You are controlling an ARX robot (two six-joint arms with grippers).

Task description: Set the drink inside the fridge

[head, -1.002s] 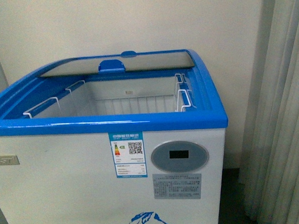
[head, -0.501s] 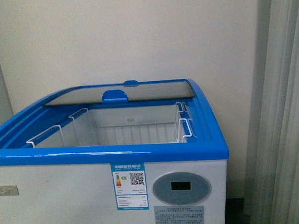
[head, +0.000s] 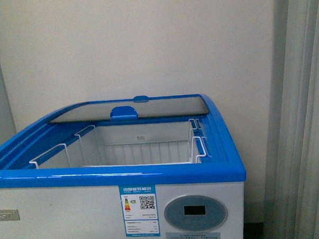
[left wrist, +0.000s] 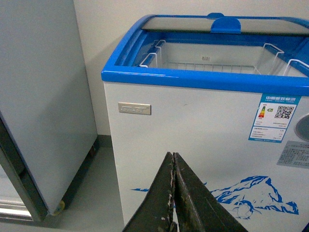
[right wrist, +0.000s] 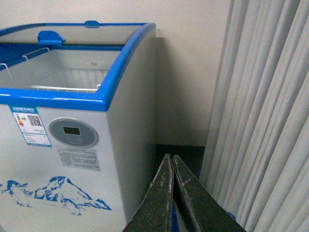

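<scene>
Both jaws pressed together and empty, left gripper (left wrist: 173, 193) and right gripper (right wrist: 173, 193) facing white blue-rimmed chest fridge (head: 151, 175) ahead, lid open; red-capped drink bottle nowhere visible, so locate it first.

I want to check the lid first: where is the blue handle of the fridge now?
In the front view the blue handle sits at the far side of the fridge, on the front edge of the glass lid, which is slid back toward the wall.
</scene>
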